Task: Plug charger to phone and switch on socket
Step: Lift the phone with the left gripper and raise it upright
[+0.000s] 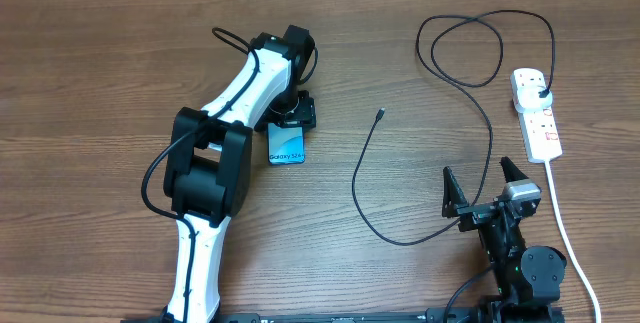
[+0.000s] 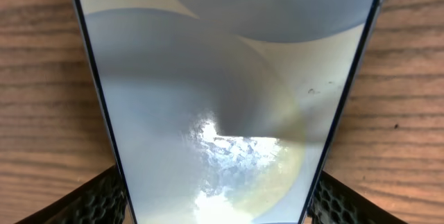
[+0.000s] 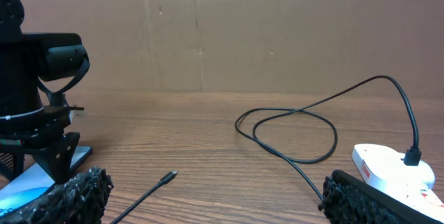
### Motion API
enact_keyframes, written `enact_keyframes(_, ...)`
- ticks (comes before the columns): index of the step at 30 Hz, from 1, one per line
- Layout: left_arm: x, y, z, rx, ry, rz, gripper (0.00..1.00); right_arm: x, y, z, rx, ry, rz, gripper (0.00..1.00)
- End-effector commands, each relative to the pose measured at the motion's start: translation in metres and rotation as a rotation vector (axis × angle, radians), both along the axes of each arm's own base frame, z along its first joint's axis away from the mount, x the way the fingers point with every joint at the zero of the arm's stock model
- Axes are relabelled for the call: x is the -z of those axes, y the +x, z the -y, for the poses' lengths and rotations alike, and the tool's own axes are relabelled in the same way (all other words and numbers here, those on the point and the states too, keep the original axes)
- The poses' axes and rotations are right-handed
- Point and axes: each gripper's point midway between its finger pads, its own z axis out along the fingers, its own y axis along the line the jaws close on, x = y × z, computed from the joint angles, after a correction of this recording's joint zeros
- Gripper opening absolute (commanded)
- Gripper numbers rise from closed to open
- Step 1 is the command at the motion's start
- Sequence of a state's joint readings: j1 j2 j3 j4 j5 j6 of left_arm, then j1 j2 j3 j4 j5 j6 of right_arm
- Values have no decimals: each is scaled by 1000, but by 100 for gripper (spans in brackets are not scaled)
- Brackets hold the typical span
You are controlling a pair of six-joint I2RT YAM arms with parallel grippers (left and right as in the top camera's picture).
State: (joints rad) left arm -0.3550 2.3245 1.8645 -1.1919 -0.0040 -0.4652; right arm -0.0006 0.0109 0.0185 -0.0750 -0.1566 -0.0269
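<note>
The phone [image 1: 287, 145] is held tilted over the table, its "Galaxy S24+" text at the raised near end. My left gripper [image 1: 294, 115] is over its far end; in the left wrist view [image 2: 218, 200] the two fingers press both long edges of the phone [image 2: 222, 78]. The black charger [image 1: 357, 178] lies loose, its connector tip [image 1: 381, 113] right of the phone and its plug [image 1: 540, 89] in the white socket [image 1: 539, 123]. My right gripper [image 1: 478, 173] is open and empty, near the cable's lower bend. It sees the tip [image 3: 168, 177] and the socket [image 3: 388, 168].
The socket's thick white cord [image 1: 572, 248] runs down the right side to the table's front. The charger cable loops [image 1: 470, 48] at the back, left of the socket. A cardboard wall [image 3: 243, 30] stands behind the table.
</note>
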Motion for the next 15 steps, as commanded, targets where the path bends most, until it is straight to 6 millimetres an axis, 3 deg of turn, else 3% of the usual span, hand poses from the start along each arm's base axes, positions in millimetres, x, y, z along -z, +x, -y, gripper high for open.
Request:
enact_keyframes(1,-19,15,2,-13,-16,33,77,2,1,3,13,-4,3,100)
enact_keyframes(4,-38,14,5,-3,-35,21,73,2,1,3,13,-4,3,100)
enact_keyframes(7,-55,4,24,48,-151,-33,73,2,1,3,13,-4,3,100)
enact_keyframes(11,-65,-15,35,31,-234,-122,75,2,1,3,13,-4,3,100)
enact_keyframes(15,-79,-31,58,39,-436,-216,75,2,1,3,13,-4,3,100)
